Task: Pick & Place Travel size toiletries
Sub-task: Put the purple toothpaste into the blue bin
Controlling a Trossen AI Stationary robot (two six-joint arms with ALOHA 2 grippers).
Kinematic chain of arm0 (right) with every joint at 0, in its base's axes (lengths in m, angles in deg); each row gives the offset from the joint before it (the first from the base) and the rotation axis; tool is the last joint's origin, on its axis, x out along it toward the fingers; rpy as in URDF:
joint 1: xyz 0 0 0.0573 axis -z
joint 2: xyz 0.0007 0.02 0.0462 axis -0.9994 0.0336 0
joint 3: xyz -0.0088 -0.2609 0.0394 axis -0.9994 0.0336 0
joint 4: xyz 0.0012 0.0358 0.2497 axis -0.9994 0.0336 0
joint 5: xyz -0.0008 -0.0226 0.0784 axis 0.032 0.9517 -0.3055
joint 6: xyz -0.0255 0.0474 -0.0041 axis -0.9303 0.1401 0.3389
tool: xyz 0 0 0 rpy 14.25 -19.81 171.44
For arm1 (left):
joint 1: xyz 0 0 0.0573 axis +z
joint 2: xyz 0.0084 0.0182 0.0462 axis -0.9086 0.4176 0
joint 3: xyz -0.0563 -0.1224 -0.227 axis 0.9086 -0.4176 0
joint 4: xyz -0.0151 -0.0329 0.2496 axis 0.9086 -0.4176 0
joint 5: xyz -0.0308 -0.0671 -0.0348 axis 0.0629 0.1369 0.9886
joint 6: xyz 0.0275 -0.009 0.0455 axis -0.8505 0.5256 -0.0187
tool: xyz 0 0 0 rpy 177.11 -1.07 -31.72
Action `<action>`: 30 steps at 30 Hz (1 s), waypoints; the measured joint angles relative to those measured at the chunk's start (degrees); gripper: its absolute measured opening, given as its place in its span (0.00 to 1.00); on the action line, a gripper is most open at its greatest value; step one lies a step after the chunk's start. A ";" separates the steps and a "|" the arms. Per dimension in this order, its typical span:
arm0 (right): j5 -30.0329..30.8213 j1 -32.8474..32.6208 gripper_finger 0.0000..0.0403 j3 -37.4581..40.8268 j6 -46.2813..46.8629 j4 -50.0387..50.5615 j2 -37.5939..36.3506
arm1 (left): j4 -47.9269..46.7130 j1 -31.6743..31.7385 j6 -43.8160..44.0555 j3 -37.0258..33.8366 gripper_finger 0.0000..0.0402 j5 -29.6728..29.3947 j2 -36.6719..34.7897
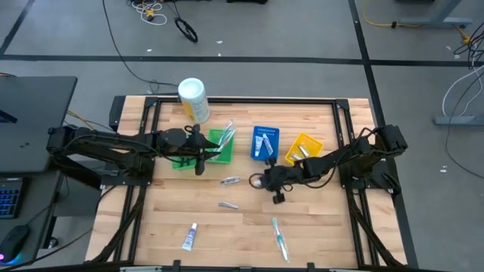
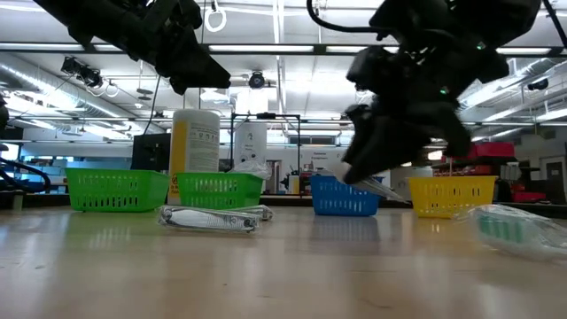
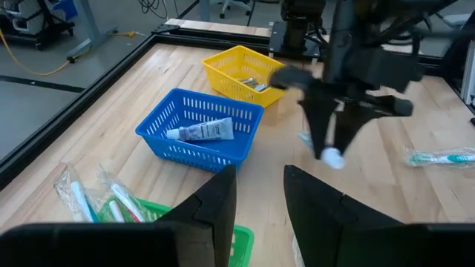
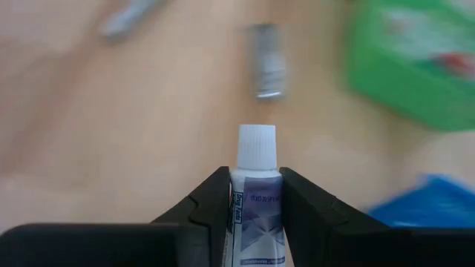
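Toothpaste in a small white tube with a white screw cap and blue-grey print [image 4: 256, 185] sits clamped between the right gripper's [image 4: 256, 204] two dark fingers, which press on its flat sides just below the cap. Held that way the tube cannot roll, and the cap end pokes clear so it can be lowered into a bin first. Its long axis runs along the fingers, cap pointing away from the wrist and down toward the worktop; in the left wrist view the white cap [image 3: 332, 156] hangs just above the wood, right of the blue bin.

That small blue plastic mesh bin [image 1: 265, 142] stands just beyond the right gripper [image 1: 274, 180], toward the far side, and already holds a similar white tube [image 3: 200, 132], so I judge it the likely destination. A yellow mesh bin [image 1: 305, 146] with silvery pieces is to its right, a green mesh bin [image 1: 220, 148] with wrapped toothbrushes to its left.

The left gripper [image 1: 200, 155] hovers at the green bin, fingers [image 3: 215, 204] apart and empty. Loose on the pale wooden worktop [image 1: 242, 219] remain two silvery wrapped items [image 1: 229, 181], a white tube near the front left [image 1: 190, 237], and a green toothbrush [image 1: 280, 238] near the front.

A tall white-and-yellow canister [image 1: 193, 100] stands at the far edge.
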 joint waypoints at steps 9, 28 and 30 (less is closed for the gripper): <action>22.42 3.53 0.27 -4.31 -5.81 -1.64 -4.26 | -0.07 0.00 -2.41 0.00 0.30 0.44 0.02; 10.09 22.34 0.28 -4.31 23.53 0.89 -4.07 | -0.40 0.00 -5.46 0.00 0.30 0.48 0.02; 10.11 22.77 0.30 -4.31 25.92 1.80 -4.07 | -0.42 0.00 -5.47 0.00 0.30 0.48 0.02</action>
